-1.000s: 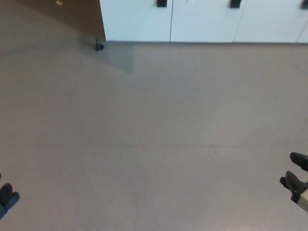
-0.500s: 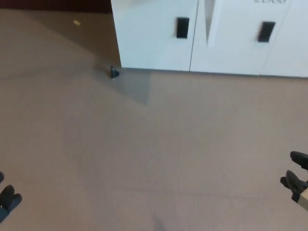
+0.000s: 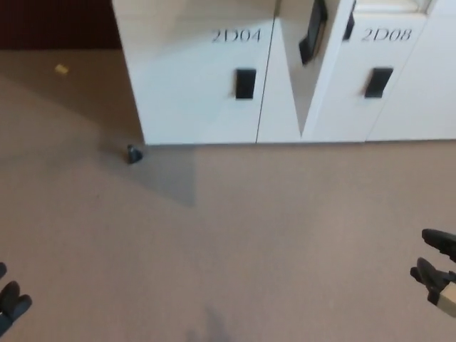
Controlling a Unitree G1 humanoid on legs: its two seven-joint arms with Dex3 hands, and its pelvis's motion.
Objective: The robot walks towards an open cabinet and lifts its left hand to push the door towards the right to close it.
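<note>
Head view: cabinet [image 3: 192,85] door [image 3: 288,92] ajar; left hand [image 3: 11,305], right hand [image 3: 436,267] at frame edges, grasp unclear.

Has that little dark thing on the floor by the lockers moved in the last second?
No. The dark floor stop sits just off the white cabinet's bottom left corner as before; only the camera has shifted.

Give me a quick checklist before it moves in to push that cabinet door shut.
1. Open door in view, ajar between cabinets 2D04 and 2D08: ok.
2. Left hand raised toward the door: not ok, it sits low at the frame's edge.
3. Right hand apart from the door: ok.
4. Floor ahead free of obstacles: ok; small dark object lies off to the left.
5. Close enough to reach: cannot tell.
</note>
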